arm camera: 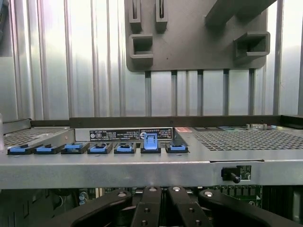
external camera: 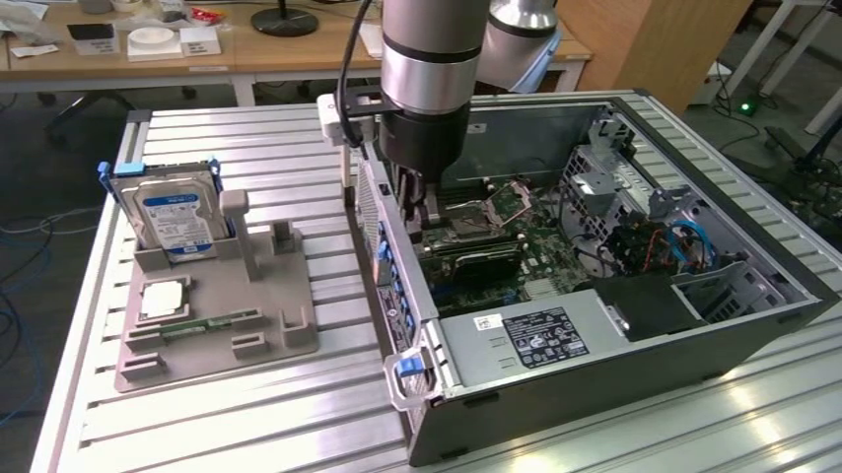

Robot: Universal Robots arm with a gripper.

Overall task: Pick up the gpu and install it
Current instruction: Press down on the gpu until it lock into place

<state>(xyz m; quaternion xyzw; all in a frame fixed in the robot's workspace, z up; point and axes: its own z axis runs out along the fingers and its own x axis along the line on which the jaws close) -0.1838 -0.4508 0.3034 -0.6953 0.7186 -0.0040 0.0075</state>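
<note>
— Gpu (external camera: 467,258) first: where do we see it?
— In the exterior view, as a dark flat card inside the open computer case (external camera: 736,325), over the motherboard (external camera: 533,246), just below the gripper (external camera: 418,222).
— Is it held?
— We see the fingers (arm camera: 147,208) drawn fully together. They do not pinch the card's edge.
— What does the wrist view add?
— The gripper (arm camera: 162,208) behind the case's metal rim, a row of blue latches (arm camera: 150,142), one raised, and the grey holder (arm camera: 189,42) beyond.
— And the exterior view alone?
— The hard drive (external camera: 177,217) upright in that holder (external camera: 263,325), and the memory stick (external camera: 211,323) lying flat.
</note>
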